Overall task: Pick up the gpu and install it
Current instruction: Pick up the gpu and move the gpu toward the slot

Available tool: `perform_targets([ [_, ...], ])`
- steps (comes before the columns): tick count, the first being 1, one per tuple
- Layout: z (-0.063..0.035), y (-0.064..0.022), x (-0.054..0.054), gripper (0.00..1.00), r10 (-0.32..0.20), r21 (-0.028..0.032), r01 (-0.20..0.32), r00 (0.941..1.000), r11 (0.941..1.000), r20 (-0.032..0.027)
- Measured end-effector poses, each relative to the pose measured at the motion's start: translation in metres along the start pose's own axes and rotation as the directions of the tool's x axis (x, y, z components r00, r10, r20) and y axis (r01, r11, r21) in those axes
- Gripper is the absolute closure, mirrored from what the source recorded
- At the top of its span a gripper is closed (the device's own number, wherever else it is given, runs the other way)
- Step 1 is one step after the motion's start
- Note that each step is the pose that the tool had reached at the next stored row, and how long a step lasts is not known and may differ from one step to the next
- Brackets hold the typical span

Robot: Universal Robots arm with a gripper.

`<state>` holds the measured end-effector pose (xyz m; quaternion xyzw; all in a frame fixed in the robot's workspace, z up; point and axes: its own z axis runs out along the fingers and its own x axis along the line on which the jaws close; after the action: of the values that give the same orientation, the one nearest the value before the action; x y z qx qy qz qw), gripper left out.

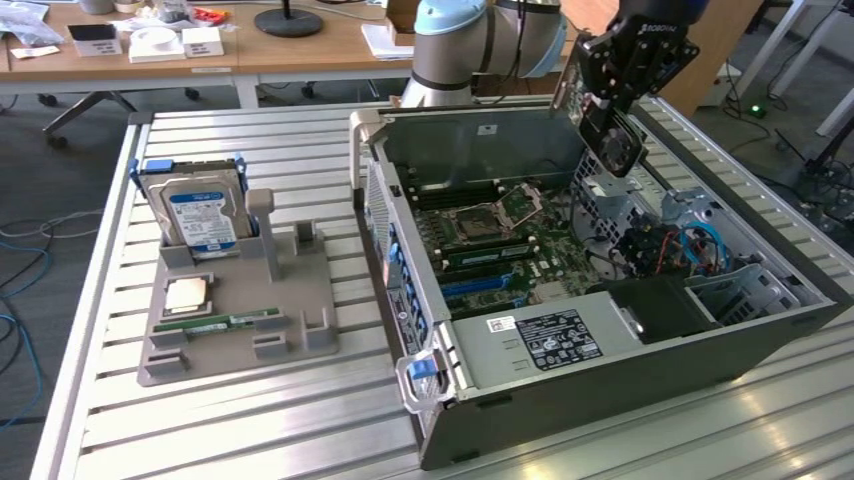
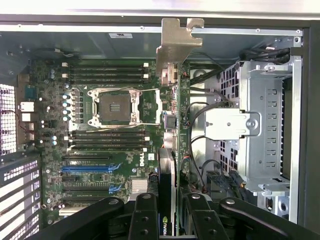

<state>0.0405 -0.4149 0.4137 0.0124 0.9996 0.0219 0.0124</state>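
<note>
The gpu (image 1: 614, 145) (image 2: 169, 175) hangs in the air, clamped in the hand (image 1: 610, 105) (image 2: 170, 212). It is above the open computer case (image 1: 574, 370) and touches nothing inside it. In the wrist view the card shows edge-on between the black fingers (image 2: 145, 215), which press on its two faces. The hand is closed most of the way, with only the card's thickness between its fingers. The card's pale metal bracket (image 2: 175, 45) sticks out at the end farthest from the hand, near the case's rear wall.

Directly beneath the hand lies the green motherboard (image 1: 507, 250) (image 2: 115, 150). Its processor socket (image 1: 518, 207) (image 2: 116, 106) is uncovered, and black memory slots run on either side of it. A blue expansion slot (image 2: 90, 169) lies on the board, off to one side of the card. A silver drive cage (image 1: 681, 215) (image 2: 260, 125) stands to the other side of the hand.

The case lies on its side on the slatted metal bench (image 1: 267, 420). Well away from the hand, toward the exterior view's left, a grey holder (image 1: 307, 290) carries an upright hard drive (image 1: 200, 215) with a blue label. It also carries a flat processor chip (image 1: 184, 293) and a narrow green memory stick (image 1: 220, 323).
</note>
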Motion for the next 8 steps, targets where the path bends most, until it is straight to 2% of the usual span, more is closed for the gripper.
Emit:
perform_targets([
  [8, 0.0025, -0.0002, 0.0001, 0.74, 0.0, 0.0002, 0.0, 1.0, 1.0, 0.0],
])
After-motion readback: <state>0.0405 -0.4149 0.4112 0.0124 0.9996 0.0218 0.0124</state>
